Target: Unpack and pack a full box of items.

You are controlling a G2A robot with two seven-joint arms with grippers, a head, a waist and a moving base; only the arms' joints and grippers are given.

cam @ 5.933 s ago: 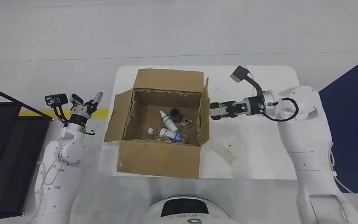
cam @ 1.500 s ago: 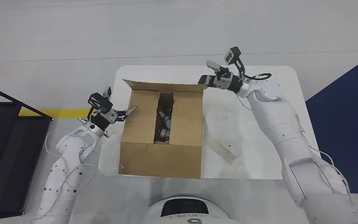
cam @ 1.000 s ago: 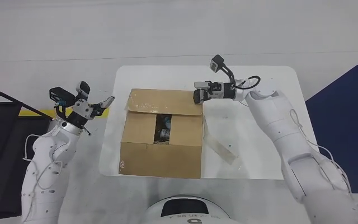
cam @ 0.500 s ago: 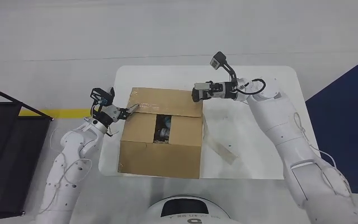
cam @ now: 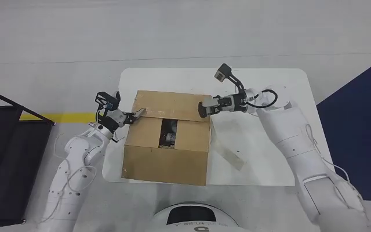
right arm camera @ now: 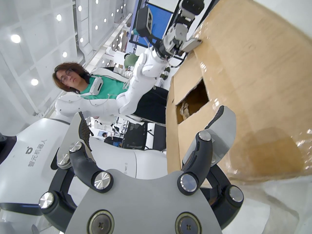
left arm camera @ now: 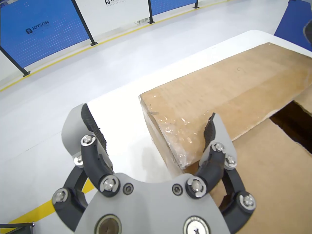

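As seen from above: cardboard box [cam: 165, 165] on white worktop [cam: 278, 78], left of centre. Far flap [cam: 174, 104] folded flat. Two side flaps lowered, with a dark gap between them showing small items [cam: 168, 138], too dim to name. Left end effector [cam: 134, 113] at the box's 10 o'clock corner, fingers spread. Right end effector [cam: 203, 109] at the 2 o'clock corner, likewise released. Clear strip [cam: 229, 152] lying on the worktop at the box's 4 o'clock, just beside its wall.

Left wrist view: left end effector [left arm camera: 148, 120] released and empty, astride the taped corner of the cardboard box [left arm camera: 231, 86]. One finger [left arm camera: 219, 137] over the flap, the other over bare worktop [left arm camera: 121, 127].

Right wrist view: right end effector [right arm camera: 151, 120] released and empty. One finger [right arm camera: 224, 122] in front of the cardboard box [right arm camera: 256, 62] near its corner, contact unclear; the other clear of it. Left end effector [right arm camera: 192, 44] at the far corner.
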